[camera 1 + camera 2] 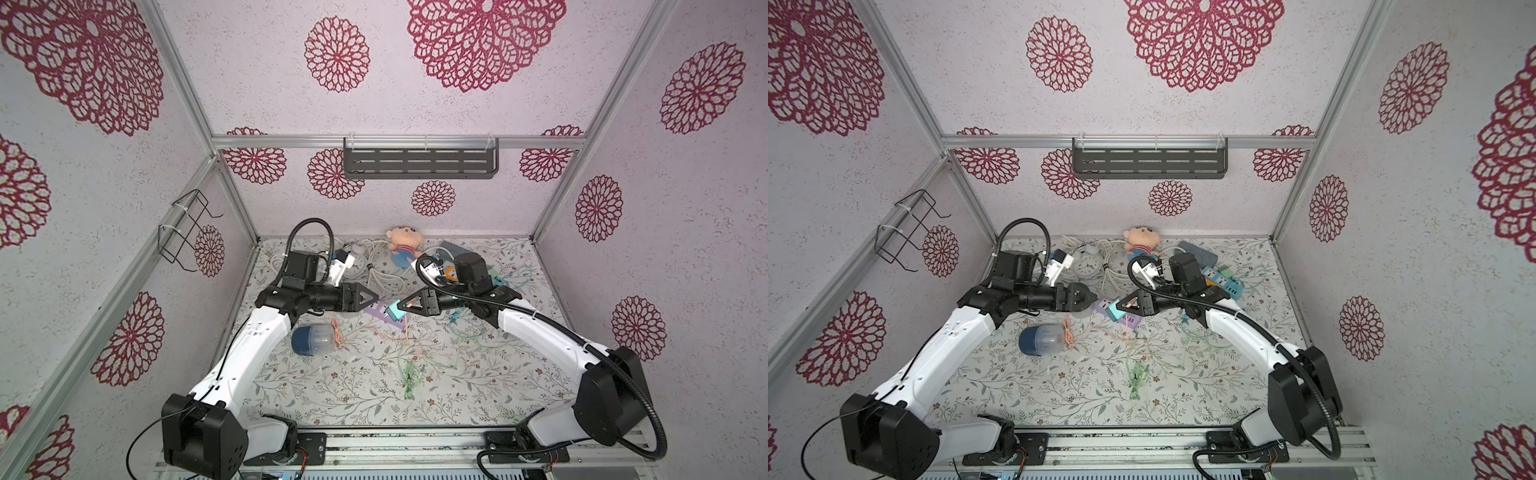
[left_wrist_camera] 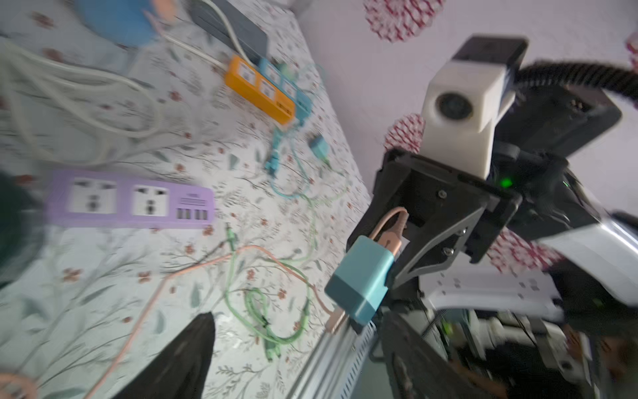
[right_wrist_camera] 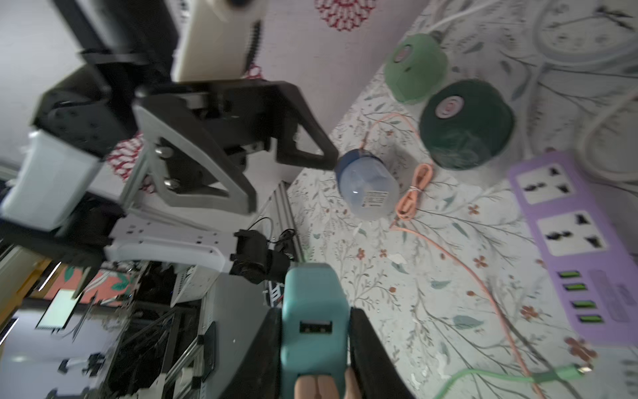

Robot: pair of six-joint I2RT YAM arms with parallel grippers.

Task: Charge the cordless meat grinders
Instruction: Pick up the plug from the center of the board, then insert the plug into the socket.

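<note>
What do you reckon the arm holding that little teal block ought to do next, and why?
Probably the right pincer should ease the teal charger block down toward a socket of the purple power strip. The block is clamped in it and hangs in the air near the strip, not plugged in. The left pincer is open and empty, so it offers no help.

Pale, rough-textured walls (image 1: 415, 104) close in 3 sides, printed with dark red flower medallions (image 1: 337, 54) of varied size. Silver metal bars (image 1: 291, 141) frame the corners and cross the back wall. A dark slotted shelf (image 1: 419, 164) hangs from the back bar by white ties. A black wire rack (image 1: 185, 230) is tied to a side bar. The tabletop (image 1: 332, 395) carries a leaf-and-blossom print under even light.
</note>
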